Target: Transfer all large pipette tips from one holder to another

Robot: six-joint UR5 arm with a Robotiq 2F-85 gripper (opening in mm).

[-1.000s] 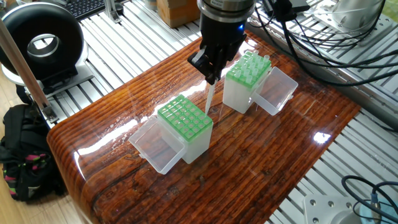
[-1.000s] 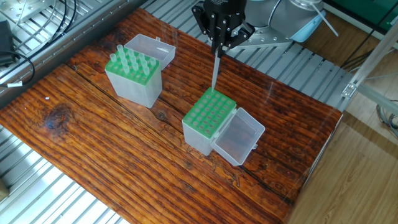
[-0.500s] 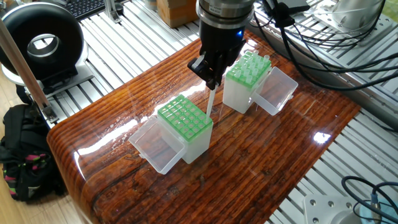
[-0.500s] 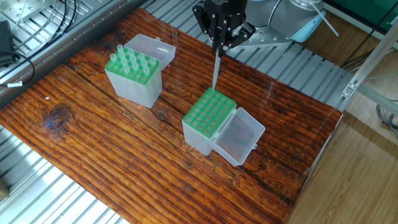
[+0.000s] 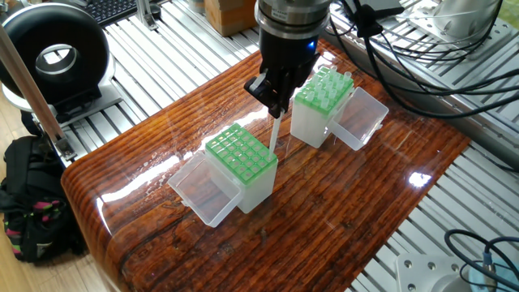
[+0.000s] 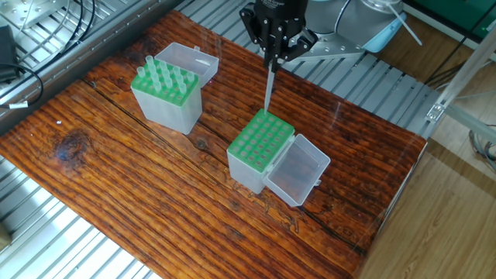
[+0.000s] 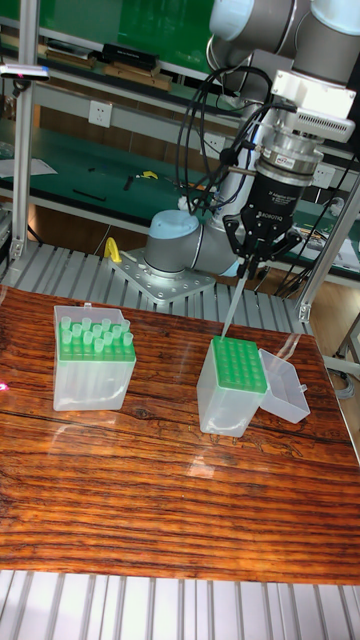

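Note:
My gripper (image 5: 276,104) (image 6: 273,59) (image 7: 245,262) is shut on one large pipette tip (image 5: 274,130) (image 6: 269,89) (image 7: 231,305), a translucent cone that hangs point down. Its point hovers just above the far edge of the near holder (image 5: 241,166) (image 6: 260,147) (image 7: 233,380), whose green grid shows only bare holes. The other holder (image 5: 312,122) (image 6: 167,105) (image 7: 92,375) still carries several large pipette tips (image 5: 328,83) (image 6: 163,75) (image 7: 95,335) standing in its grid. I cannot tell whether the held tip's point touches the grid.
Both holders have clear hinged lids (image 5: 199,191) (image 5: 361,122) (image 6: 298,172) lying open beside them. A black ring-shaped device (image 5: 53,57) and a backpack (image 5: 32,203) sit off the table's left end. Cables (image 5: 405,49) hang behind the arm. The arm's base (image 7: 185,245) stands behind the wooden table (image 6: 116,194).
The gripper with the tip shifted very slightly a second ago and has held still since. Both holders are where they were.

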